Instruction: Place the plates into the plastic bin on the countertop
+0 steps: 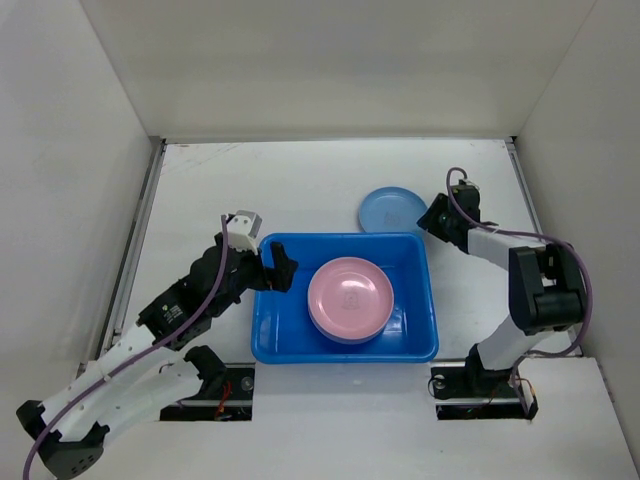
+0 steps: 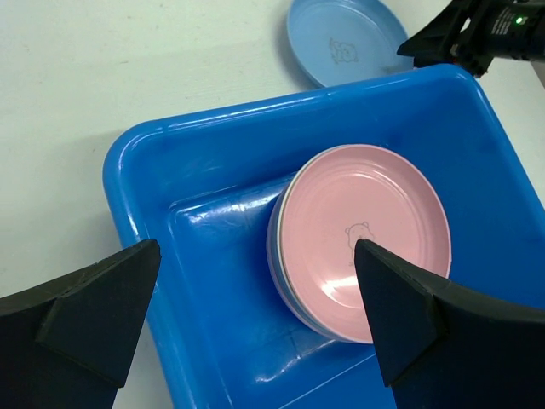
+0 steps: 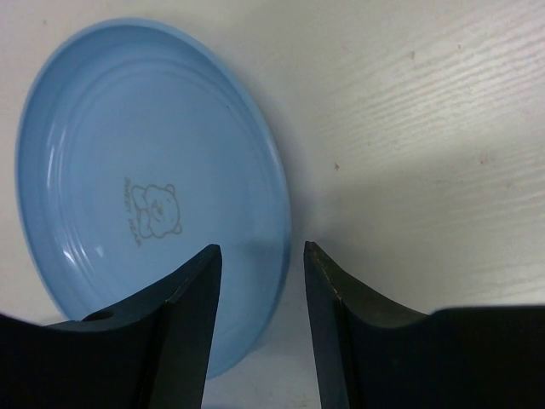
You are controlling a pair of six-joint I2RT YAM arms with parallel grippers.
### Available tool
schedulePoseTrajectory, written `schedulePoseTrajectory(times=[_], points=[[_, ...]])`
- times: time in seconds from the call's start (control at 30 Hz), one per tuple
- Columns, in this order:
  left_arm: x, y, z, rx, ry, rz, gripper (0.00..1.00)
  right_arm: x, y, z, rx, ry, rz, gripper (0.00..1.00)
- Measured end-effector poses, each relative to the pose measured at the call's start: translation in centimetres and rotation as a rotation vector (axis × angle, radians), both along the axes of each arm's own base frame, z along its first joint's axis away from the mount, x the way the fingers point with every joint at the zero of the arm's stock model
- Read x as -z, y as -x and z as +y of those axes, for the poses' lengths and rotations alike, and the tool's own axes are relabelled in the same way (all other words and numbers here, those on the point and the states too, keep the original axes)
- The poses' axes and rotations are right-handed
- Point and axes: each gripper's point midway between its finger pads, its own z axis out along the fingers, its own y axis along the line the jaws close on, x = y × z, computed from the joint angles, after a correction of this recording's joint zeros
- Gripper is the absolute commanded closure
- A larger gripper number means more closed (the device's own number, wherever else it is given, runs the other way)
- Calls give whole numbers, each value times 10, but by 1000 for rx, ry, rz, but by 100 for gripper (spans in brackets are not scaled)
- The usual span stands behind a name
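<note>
The bright blue plastic bin (image 1: 345, 355) sits mid-countertop (image 1: 250, 190). Inside it lies a pink plate (image 1: 349, 298) on top of a stack; only the rims of the plates beneath show in the left wrist view. My left gripper (image 1: 275, 268) hangs open over the bin's left side, its jaws wide apart with nothing between them (image 2: 255, 247). A light blue plate (image 1: 392, 210) lies flat on the countertop just behind the bin. My right gripper (image 1: 432, 218) is at that plate's right edge; its jaws straddle the rim (image 3: 262, 247), half apart, with gaps on both sides.
White walls enclose the countertop on three sides. Metal strips (image 1: 135, 250) run along its side edges. The bin's back wall (image 2: 213, 128) stands close in front of the light blue plate (image 2: 341, 38).
</note>
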Motion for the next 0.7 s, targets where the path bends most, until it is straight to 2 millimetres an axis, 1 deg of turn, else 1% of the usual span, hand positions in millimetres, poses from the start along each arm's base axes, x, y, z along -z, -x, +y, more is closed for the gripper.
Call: schedulePoseTrajectory(times=[0.17,0.27,0.33,0.5,0.7], points=[[4,1,4,-8,-17,17,0,-9,-14,3,-6,-3,5,50],[3,2,6,-13,-20,20,0,-10,-17,3,-6,-2,26,50],[0,2,7,-14,-17,18,0,-7,-15,3,-6,0,45,50],[-9,3,13,-27,-13,13,0,1,-4,1,2,-5,104,50],[-20,1,20,-52,-5,4,0,12,6,-1,2,-8,182,53]])
